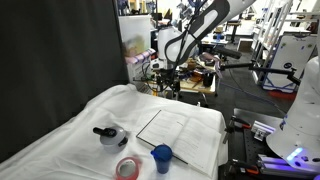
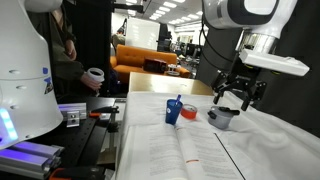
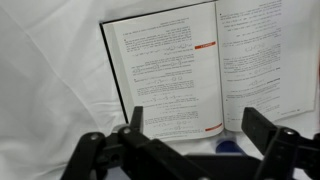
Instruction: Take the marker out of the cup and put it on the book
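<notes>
An open book (image 1: 185,135) lies on the white cloth and also shows in the other exterior view (image 2: 180,150) and fills the wrist view (image 3: 200,60). A blue cup (image 1: 161,156) stands by the book's near edge; in an exterior view (image 2: 174,112) a thin marker (image 2: 180,100) sticks up out of it. The wrist view shows the cup's rim (image 3: 228,147) low between the fingers. My gripper (image 3: 200,130) is open and empty, high above the book, also seen in both exterior views (image 1: 166,80) (image 2: 238,97).
A grey pot (image 1: 110,136) with a black thing on its rim and a red tape roll (image 1: 127,167) sit beside the blue cup; both show again (image 2: 222,118) (image 2: 190,114). Cluttered benches stand behind the table (image 1: 70,135). My own white base (image 2: 25,90) stands close.
</notes>
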